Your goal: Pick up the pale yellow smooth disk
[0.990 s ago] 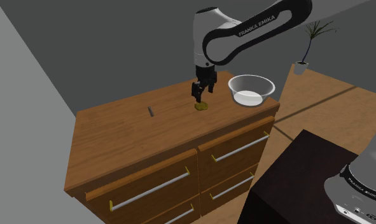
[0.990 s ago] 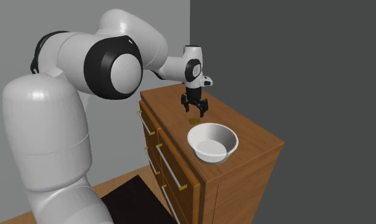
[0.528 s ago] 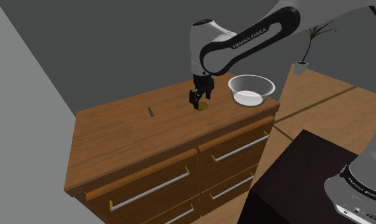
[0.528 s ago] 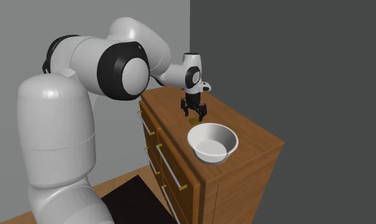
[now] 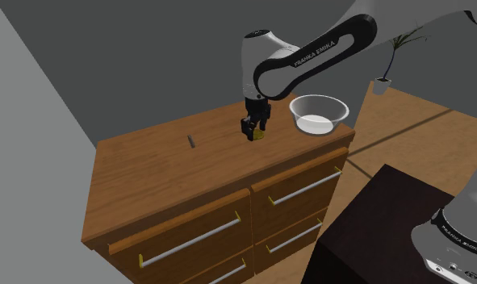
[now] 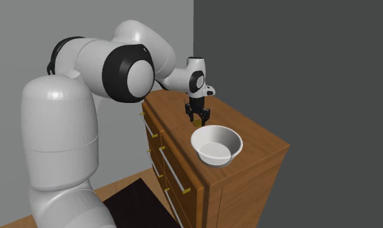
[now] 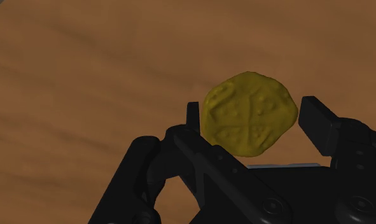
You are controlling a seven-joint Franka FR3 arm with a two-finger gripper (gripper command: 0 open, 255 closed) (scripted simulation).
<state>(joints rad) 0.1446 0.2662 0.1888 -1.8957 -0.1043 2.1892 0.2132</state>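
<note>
The arm arcs down from the shoulder view's upper right, wrist vertical, with the gripper (image 5: 255, 131) at the wooden dresser (image 5: 164, 173) top, left of the bowl (image 5: 318, 113). Its fingers flank the mustard-yellow disk (image 7: 250, 113), mostly covering it there. I cannot tell whether they pinch it.

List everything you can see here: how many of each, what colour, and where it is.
disk: one, mustard yellow, on the dresser top
bowl: one, white, on the dresser top beside the disk
small dark piece: one, on the dresser top, apart from the disk
dresser: one, brown wood, against the grey wall
plant: one, green, white pot, far floor
stand: one, dark, shoulder view's lower right
arm: one, white
gripper: one, black, down at the disk
</note>
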